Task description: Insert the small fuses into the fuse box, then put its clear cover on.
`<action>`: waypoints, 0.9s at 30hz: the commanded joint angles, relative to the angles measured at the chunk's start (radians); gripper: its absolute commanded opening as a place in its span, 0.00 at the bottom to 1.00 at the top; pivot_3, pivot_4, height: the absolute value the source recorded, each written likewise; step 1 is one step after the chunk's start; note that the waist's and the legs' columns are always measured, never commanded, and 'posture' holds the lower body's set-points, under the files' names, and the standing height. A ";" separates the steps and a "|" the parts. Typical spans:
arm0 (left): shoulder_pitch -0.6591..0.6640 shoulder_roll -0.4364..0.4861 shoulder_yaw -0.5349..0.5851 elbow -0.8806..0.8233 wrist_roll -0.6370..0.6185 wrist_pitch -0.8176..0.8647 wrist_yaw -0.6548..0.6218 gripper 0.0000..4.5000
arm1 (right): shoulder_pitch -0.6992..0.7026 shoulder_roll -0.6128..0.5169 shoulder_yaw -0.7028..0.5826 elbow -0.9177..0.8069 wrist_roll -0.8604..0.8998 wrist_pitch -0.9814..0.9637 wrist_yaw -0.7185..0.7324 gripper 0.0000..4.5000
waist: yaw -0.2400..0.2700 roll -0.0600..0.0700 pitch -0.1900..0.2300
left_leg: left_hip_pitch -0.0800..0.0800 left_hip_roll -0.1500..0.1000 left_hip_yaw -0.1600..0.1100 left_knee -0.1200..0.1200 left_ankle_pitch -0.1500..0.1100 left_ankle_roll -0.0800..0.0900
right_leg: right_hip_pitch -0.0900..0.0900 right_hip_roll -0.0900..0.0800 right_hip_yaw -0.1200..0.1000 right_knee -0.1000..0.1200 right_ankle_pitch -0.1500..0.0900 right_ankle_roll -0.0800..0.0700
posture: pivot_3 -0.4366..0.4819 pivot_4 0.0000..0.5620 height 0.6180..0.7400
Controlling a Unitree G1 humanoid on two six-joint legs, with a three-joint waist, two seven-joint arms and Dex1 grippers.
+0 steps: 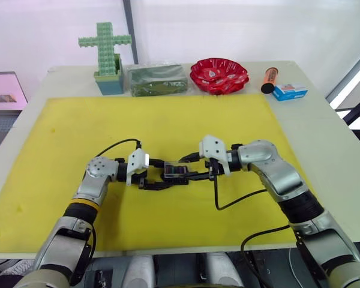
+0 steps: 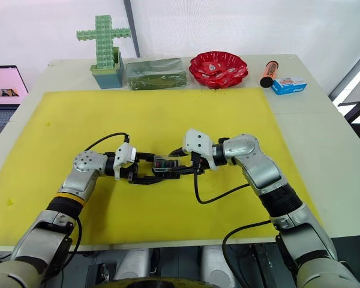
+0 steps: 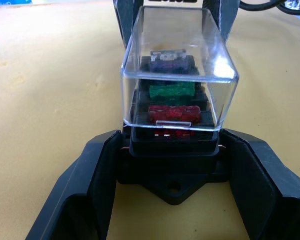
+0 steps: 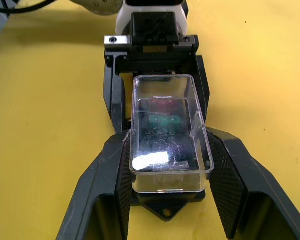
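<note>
You've got bright, even daylight across the yellow mat [image 1: 168, 132], with only faint, soft shadows. There's white glare on the clear cover [image 4: 166, 135], strongest at its near end in your right wrist view. Up close, both wrist views go slightly soft. The window strip at far right is blown out.

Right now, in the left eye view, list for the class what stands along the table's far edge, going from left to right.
Green block cross → dark green packet → red dish → orange tube → small blue and white box.
</note>
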 commanded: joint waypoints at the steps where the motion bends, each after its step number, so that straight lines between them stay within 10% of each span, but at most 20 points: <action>1: 0.002 0.014 -0.001 0.007 0.016 -0.004 -0.018 0.62 | -0.011 0.002 0.001 0.004 -0.012 -0.024 0.012 0.40 | 0.000 0.000 0.000 | 0.000 0.000 0.000 0.000 0.000 0.000 | 0.000 0.000 0.000 0.000 0.000 0.000 | 0.48 0.27 1.00; 27: 0.003 0.009 0.001 -0.003 0.016 0.002 -0.003 0.62 | -0.038 0.019 0.015 0.095 -0.046 -0.060 0.051 0.40 | 0.000 0.000 0.000 | 0.001 0.000 0.000 0.000 0.000 0.000 | 0.001 0.000 0.000 0.000 0.000 0.000 | 0.48 0.27 1.00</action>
